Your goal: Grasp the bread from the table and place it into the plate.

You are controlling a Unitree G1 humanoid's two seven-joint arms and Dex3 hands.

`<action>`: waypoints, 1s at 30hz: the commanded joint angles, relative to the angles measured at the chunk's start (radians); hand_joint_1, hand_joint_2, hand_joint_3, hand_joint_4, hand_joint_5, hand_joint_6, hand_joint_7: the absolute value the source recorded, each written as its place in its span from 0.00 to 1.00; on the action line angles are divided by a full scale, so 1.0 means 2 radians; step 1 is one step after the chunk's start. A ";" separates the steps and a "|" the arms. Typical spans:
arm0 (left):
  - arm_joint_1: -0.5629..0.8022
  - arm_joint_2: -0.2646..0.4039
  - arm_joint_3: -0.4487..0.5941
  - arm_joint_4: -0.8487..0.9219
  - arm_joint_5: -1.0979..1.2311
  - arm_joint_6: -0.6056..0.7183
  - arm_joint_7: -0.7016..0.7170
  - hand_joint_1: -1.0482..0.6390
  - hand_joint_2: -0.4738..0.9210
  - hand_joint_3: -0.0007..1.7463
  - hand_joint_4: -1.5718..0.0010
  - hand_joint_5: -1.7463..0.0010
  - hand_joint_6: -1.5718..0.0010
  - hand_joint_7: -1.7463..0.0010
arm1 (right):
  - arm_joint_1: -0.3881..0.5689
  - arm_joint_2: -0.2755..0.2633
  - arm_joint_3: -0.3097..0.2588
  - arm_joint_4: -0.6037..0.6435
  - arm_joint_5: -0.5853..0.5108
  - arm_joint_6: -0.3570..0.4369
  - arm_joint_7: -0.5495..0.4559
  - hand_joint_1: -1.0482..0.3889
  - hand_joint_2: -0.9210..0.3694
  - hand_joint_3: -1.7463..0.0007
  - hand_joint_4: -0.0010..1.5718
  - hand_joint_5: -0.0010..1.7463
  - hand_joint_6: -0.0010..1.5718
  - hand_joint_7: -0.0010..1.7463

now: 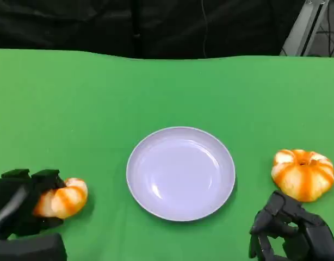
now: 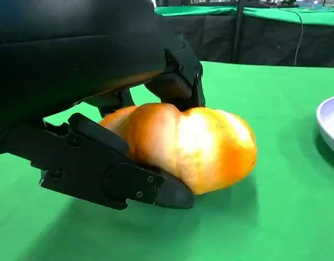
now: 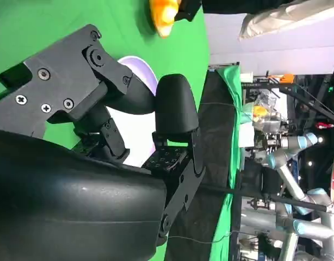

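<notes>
An orange-and-white bread roll (image 1: 63,199) lies low on the green table at the front left, and my left hand (image 1: 19,209) grips it. In the left wrist view the roll (image 2: 191,145) sits between black fingers (image 2: 129,182) closed around both its sides. The pale lilac plate (image 1: 180,173) stands bare in the middle of the table, to the right of that roll. A second, pumpkin-shaped bread (image 1: 303,174) rests at the right. My right hand (image 1: 295,235) hovers just in front of it, holding nothing, fingers (image 3: 175,109) bent and closed together.
Green cloth covers the table (image 1: 167,92) up to its far edge, with black drapes behind. A metal stand leg (image 1: 305,24) rises at the back right. The plate rim (image 2: 329,124) shows in the left wrist view, a short way beyond the held roll.
</notes>
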 commanded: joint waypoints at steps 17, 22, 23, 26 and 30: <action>-0.008 -0.031 0.019 -0.151 -0.019 0.041 -0.026 0.58 1.00 0.21 0.61 0.00 0.65 0.00 | 0.001 -0.005 -0.005 0.003 0.006 -0.004 0.001 0.62 0.31 0.27 0.53 1.00 0.47 0.90; -0.031 -0.070 0.008 -0.173 -0.016 0.056 -0.052 0.59 0.97 0.26 0.60 0.00 0.64 0.00 | 0.000 -0.004 -0.006 0.007 0.004 -0.008 0.000 0.62 0.31 0.28 0.52 1.00 0.47 0.90; -0.039 -0.078 0.004 -0.172 -0.015 0.055 -0.054 0.59 0.95 0.29 0.60 0.00 0.64 0.00 | 0.000 -0.004 -0.006 0.007 0.004 -0.008 0.000 0.62 0.31 0.28 0.52 1.00 0.47 0.90; -0.055 -0.099 -0.005 -0.167 -0.014 0.063 -0.063 0.57 0.92 0.34 0.59 0.00 0.63 0.00 | 0.000 -0.003 -0.006 0.006 0.002 -0.007 -0.003 0.61 0.30 0.29 0.52 1.00 0.47 0.90; -0.058 -0.104 -0.005 -0.167 -0.013 0.066 -0.067 0.57 0.92 0.36 0.60 0.00 0.63 0.00 | 0.000 -0.003 -0.005 0.006 0.002 -0.007 -0.003 0.61 0.30 0.29 0.52 1.00 0.48 0.89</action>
